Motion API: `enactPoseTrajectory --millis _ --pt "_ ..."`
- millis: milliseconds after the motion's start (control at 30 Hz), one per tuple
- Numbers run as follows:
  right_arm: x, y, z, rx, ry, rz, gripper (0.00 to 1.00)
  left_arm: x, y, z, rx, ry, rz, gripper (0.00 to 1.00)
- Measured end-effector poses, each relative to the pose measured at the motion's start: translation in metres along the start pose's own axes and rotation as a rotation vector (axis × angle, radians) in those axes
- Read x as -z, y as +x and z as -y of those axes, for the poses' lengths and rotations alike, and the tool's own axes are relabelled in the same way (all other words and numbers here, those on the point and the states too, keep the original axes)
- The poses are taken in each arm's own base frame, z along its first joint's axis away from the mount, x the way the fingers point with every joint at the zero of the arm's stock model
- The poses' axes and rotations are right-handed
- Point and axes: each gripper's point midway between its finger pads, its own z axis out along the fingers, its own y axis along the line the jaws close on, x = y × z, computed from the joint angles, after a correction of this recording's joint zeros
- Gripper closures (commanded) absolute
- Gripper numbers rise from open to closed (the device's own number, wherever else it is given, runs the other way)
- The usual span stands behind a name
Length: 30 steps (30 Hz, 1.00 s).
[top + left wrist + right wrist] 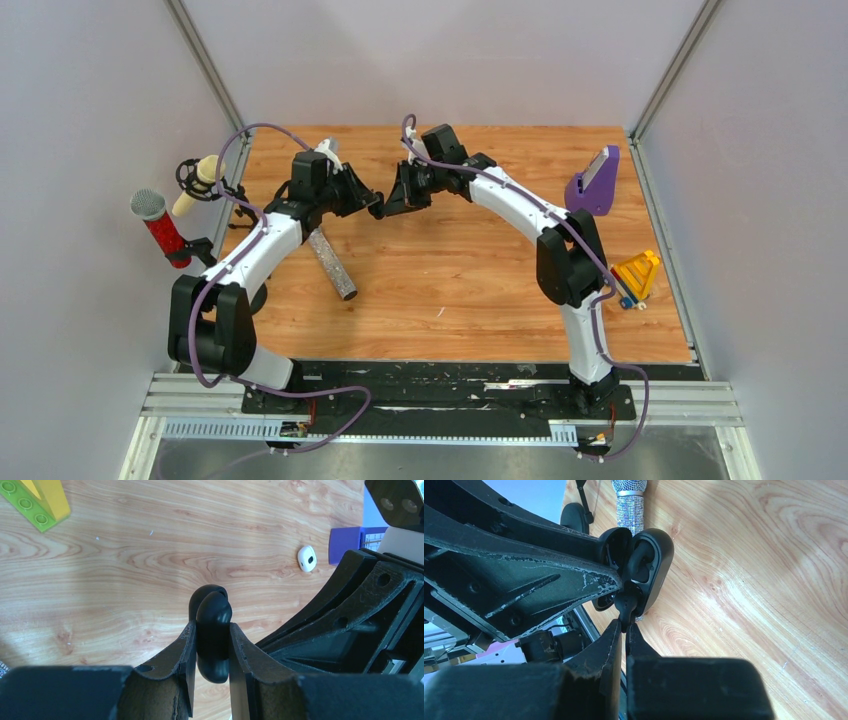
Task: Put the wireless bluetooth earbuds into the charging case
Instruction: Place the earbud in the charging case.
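My left gripper (212, 632) is shut on the black charging case (214, 611), seen edge-on above the table. In the right wrist view the case (655, 562) hangs open, its hollow inside facing my right gripper (625, 626). That gripper is shut on a small black earbud (625, 604), whose far end sits at the case's opening. In the top view the left gripper (370, 205) and right gripper (390, 207) meet tip to tip over the back middle of the table. A white earbud (307, 558) lies alone on the wood.
A glittery silver microphone (332, 262) lies under the left arm. Red (160, 225) and cream (198, 178) microphones stand at the left edge. A purple stand (595, 180) and a yellow toy (637, 275) sit on the right. A green-yellow brick (37, 502) lies nearby.
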Motion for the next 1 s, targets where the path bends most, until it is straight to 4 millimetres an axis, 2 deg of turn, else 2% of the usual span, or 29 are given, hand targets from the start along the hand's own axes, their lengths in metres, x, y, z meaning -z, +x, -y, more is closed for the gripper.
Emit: enactPoseTrajectory --millis 700,1000 --pt "-0.0014 -0.0042 0.0034 -0.023 -0.002 0.001 1.0 -0.0008 0.0031 0.0032 -0.006 0.003 -0.005 0.8" --pt "-0.0029 -0.0039 0.0023 -0.023 -0.004 -0.001 0.85 -0.0009 0.003 0.0023 -0.006 -0.002 -0.004 0.8"
